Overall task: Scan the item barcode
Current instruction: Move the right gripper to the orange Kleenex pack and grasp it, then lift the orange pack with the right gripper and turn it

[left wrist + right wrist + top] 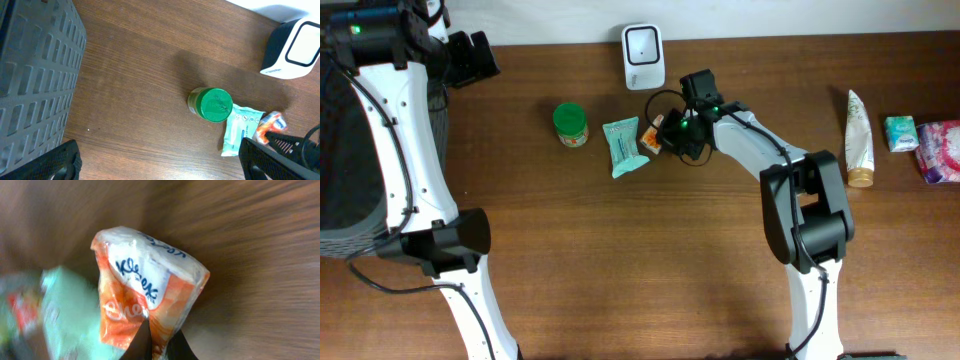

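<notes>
The orange Kleenex pack (145,295) is pinched at 1 end by the right gripper (156,344), whose 2 fingers are closed tight on the wrapper. The pack is found near the far edge of the table (620,260), in front of the white barcode scanner (643,56) and just beside a mint-green tissue pack (623,146). A green-lidded jar (570,125) is set further left. The left gripper (160,162) is held fully spread over the far left corner, nothing between its fingers, beside a grey basket (40,75).
</notes>
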Controlling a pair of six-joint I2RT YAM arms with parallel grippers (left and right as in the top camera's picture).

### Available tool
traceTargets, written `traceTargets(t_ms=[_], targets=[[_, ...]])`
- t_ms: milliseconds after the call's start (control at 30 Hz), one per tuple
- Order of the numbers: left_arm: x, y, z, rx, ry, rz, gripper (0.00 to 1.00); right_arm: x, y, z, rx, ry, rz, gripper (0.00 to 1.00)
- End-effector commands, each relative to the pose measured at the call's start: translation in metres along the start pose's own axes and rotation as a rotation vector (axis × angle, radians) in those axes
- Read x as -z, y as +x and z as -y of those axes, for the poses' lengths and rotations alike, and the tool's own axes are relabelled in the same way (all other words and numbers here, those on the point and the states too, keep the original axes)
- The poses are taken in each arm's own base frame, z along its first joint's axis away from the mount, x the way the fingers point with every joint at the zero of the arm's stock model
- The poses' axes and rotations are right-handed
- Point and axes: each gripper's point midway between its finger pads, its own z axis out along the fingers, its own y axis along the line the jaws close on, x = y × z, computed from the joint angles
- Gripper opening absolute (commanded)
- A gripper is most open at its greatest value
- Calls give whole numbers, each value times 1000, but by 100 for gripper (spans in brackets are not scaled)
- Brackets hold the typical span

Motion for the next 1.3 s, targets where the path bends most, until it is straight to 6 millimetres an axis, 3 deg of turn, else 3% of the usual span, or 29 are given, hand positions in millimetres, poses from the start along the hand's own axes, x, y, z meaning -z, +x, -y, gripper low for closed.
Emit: traceTargets(t_ms=[0, 67, 167, 233, 267, 467, 633, 667, 767, 833, 900, 1000, 1200, 1267], targets=[[19, -4, -1, 3, -1, 47, 99, 23, 20, -41, 358, -275, -146, 4], [19, -4, -1, 3, -1, 47, 99, 71, 28, -75, 506, -558, -204, 4], [19, -4, -1, 3, -1, 47, 99, 102, 33, -83, 540, -759, -261, 4], [19, -4, -1, 3, -1, 47, 99, 140, 49, -96, 655, -1027, -305, 4], [19, -4, -1, 3, -1, 47, 99, 148, 53, -98, 669, -1077, -315, 4], [19, -4, -1, 3, -1, 47, 99, 141, 73, -108, 733, -1098, -333, 4], [19, -4, -1, 2, -1, 47, 99, 141, 76, -105, 796, -1113, -295, 4], [19, -4, -1, 3, -1, 47, 99, 137, 77, -101, 835, -1096, -270, 4], [19, -4, -1, 3, -1, 47, 99, 95, 75, -61, 891, -761, -268, 4], [19, -4, -1, 3, -1, 47, 99, 87, 82, -36, 948, -644, -308, 4], [19, -4, -1, 3, -1, 47, 99, 93, 89, -27, 988, -654, -327, 4], [19, -4, -1, 3, -1, 47, 99, 102, 83, -21, 969, -676, -315, 4], [19, -4, -1, 3, -1, 47, 99, 161, 52, -50, 800, -1047, -154, 4], [19, -4, -1, 3, -1, 47, 99, 174, 44, -60, 806, -1087, -127, 4]])
